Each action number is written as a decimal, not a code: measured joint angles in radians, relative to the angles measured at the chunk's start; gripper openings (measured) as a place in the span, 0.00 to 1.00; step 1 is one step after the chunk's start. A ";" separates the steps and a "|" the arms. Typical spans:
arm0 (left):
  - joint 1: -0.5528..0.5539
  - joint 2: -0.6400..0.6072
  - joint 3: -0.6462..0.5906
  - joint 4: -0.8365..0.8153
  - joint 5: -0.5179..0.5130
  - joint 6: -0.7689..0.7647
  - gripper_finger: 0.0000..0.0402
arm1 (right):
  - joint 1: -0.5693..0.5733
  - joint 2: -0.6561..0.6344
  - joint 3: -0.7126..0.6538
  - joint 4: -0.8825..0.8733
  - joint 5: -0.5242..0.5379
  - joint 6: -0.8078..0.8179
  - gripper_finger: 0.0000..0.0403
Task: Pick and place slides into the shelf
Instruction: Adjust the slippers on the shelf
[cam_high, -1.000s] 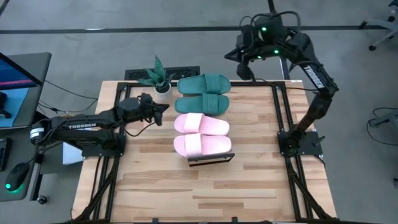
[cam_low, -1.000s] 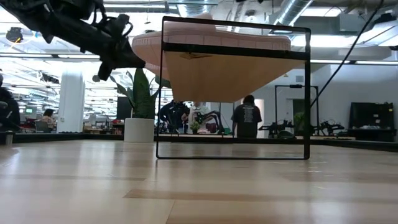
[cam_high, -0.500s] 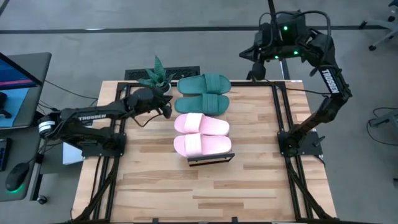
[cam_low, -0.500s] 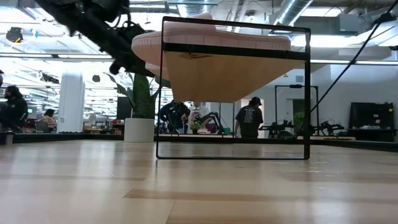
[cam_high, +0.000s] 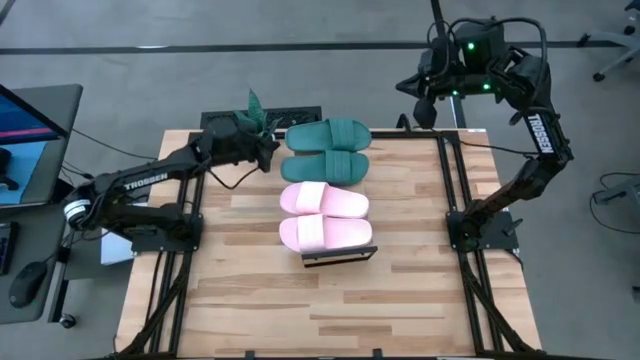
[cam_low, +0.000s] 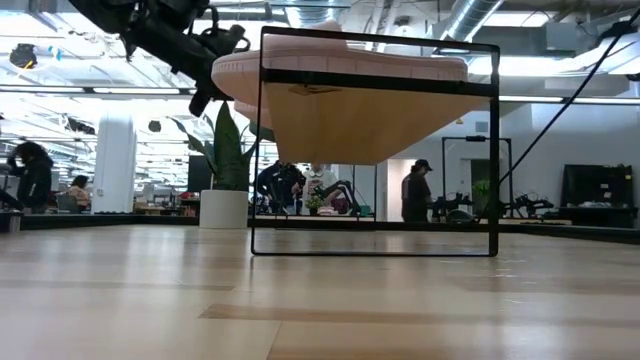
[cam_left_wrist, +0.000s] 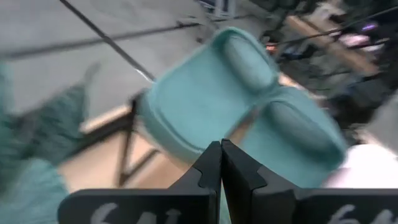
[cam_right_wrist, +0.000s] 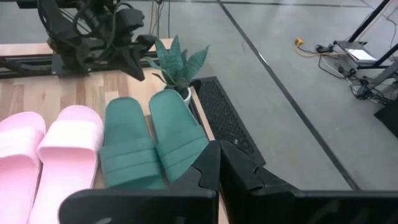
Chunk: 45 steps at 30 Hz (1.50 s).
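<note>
In the high view the left gripper (cam_high: 268, 152) is hovering with its fingers pressed together and holding nothing, left of centre in the upper half of the frame, just beside the green slides (cam_high: 328, 150) and over the small potted plant (cam_high: 253, 112). The green slides are lying side by side near the top centre of the table (cam_high: 400, 270). Just below them in the frame, the pink slides (cam_high: 323, 216) are resting, the lower one sitting on top of the shelf (cam_high: 340, 255), which is standing near the middle of the table.

The right gripper (cam_high: 424, 106) is hanging at the upper right of the frame, beyond the table's far edge and above the floor, its fingers also closed together and empty.

In the low view the shelf (cam_low: 375, 140) is filling the centre of the frame, with a pink slide (cam_low: 340, 65) lying across its top, and people are standing in the room behind.
</note>
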 joint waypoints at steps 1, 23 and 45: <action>0.013 0.002 0.000 0.001 0.039 -0.027 0.00 | -0.001 -0.001 0.000 -0.001 0.001 0.000 0.00; 0.141 0.002 0.000 -0.047 0.292 -0.215 0.00 | -0.001 -0.182 -0.224 0.059 0.006 0.079 0.00; 0.139 0.002 0.000 -0.114 0.379 -0.372 0.31 | 0.010 -0.393 -0.525 0.205 0.040 0.181 0.00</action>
